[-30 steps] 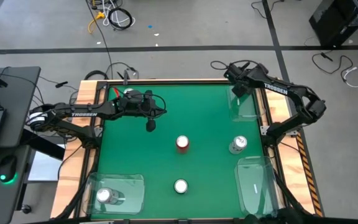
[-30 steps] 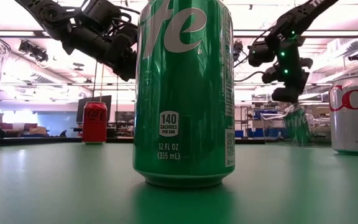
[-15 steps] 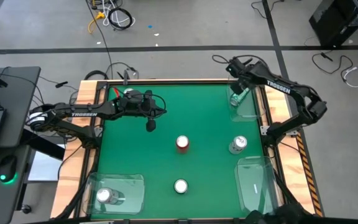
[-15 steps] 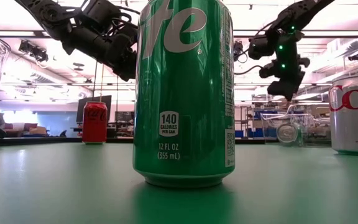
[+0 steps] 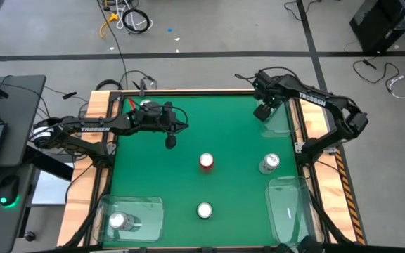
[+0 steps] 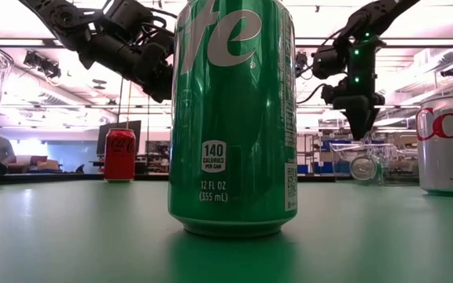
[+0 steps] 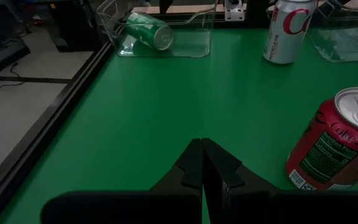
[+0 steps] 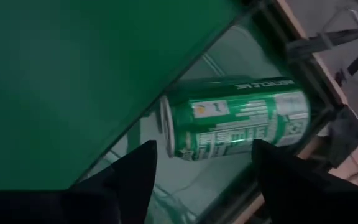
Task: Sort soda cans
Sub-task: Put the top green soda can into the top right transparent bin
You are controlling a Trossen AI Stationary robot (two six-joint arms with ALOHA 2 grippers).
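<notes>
My right gripper point(image 5: 264, 111) hangs over the clear bin point(image 5: 281, 121) at the far right corner, fingers spread wide and holding nothing; under them a green can point(image 8: 235, 126) lies on its side inside that bin. My left gripper point(image 5: 170, 142) hovers over the far left part of the green table point(image 5: 188, 183), fingers pressed together and empty. On the open table stand a red can point(image 5: 207, 161) near the middle, a silver can point(image 5: 269, 164) to its right and a second green can point(image 5: 204, 210) nearer the front edge; another can point(image 5: 118, 221), silver-topped, stands in the near left bin point(image 5: 150, 205), and the near right bin point(image 5: 287, 211) looks empty. I judge these cans light, stiff enough around the wall but easy to dent, and smooth, so I would take one across the mid-body with a moderate squeeze, coming down over an upright can. The one lying down could roll. From above I cannot tell the colour of the can in the near left bin, the table-level camera is largely blocked by the near green can, and I count six cans, one partly hidden behind my left arm.
</notes>
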